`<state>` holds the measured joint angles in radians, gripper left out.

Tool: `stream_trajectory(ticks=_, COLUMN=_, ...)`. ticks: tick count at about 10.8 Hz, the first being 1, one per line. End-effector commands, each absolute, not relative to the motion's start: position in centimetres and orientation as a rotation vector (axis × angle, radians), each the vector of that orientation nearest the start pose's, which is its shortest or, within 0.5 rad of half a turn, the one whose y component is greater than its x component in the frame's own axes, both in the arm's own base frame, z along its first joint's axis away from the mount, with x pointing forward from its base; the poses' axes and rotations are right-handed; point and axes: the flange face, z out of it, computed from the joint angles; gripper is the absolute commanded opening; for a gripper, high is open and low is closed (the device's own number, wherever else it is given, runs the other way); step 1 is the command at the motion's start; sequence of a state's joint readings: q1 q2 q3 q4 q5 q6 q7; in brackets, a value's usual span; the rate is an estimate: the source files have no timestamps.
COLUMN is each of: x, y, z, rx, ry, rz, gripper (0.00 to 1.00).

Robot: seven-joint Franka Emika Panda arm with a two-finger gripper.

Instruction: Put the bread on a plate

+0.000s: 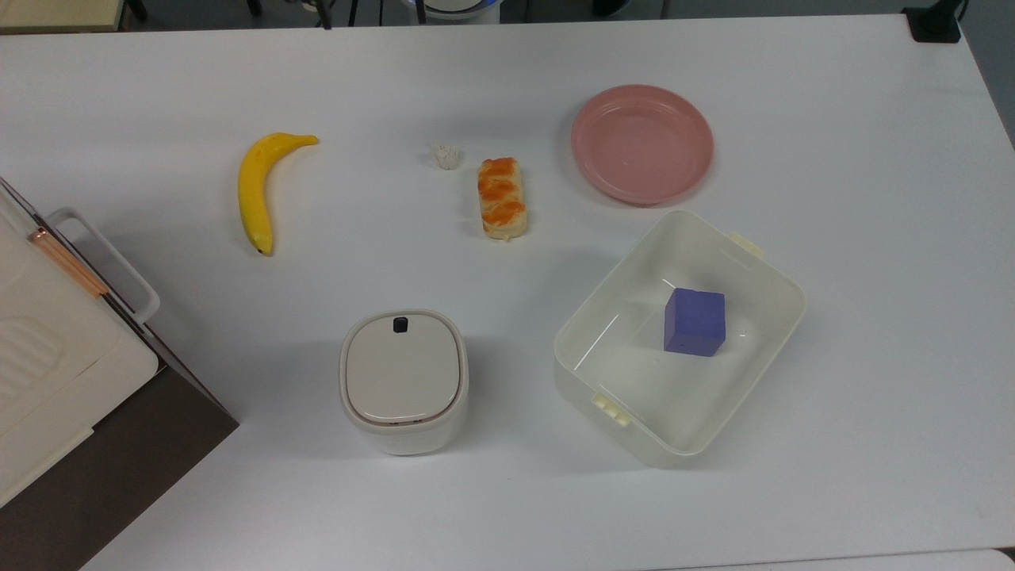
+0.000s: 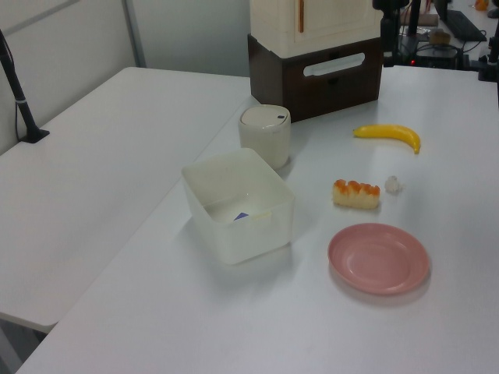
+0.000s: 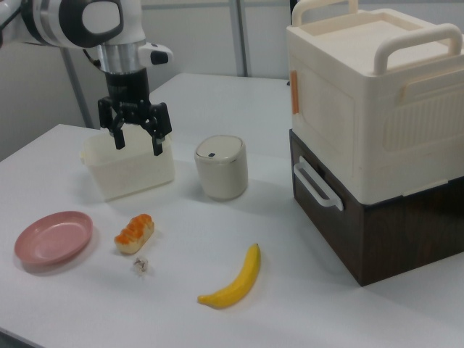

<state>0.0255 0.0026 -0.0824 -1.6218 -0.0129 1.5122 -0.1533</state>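
None of the task done | bread (image 1: 501, 198) lies on tabletop (image 1: 872, 238) near plate (image 1: 642, 143), apart from it | plate bare | gripper (image 3: 135, 141) spread wide, holding nothing, raised in front of the bin in the right view | left: reach, grasp, carry, place.

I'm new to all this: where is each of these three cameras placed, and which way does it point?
Top view: overhead, looking straight down at the white table, with the bread beside the pink plate; a bit of the robot's base at the upper edge.
Left view: raised at the plate's end, looking along the table toward the stacked boxes.
Right view: raised, at the opposite end beside those boxes; arm and gripper, jaws open, hanging above the table.
All three share the bread, plate and banana.
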Motion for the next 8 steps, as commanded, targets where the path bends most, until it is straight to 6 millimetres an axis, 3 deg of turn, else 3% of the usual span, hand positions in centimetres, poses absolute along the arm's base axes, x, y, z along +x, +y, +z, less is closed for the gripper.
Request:
stream_trajectory(ticks=1, x=54.5, y=-1.4, z=56.5, rx=-3.141, ry=-0.257, rz=0.165, gripper=1.0)
stream_trajectory(ticks=6, x=55.4, y=4.0, z=50.9, rx=-3.134, ry=-0.398, rz=0.199, gripper=0.95)
stream_trajectory(ticks=8, x=55.5, y=4.9, z=48.3, rx=-3.14, ry=-0.433, rz=0.233, gripper=0.95)
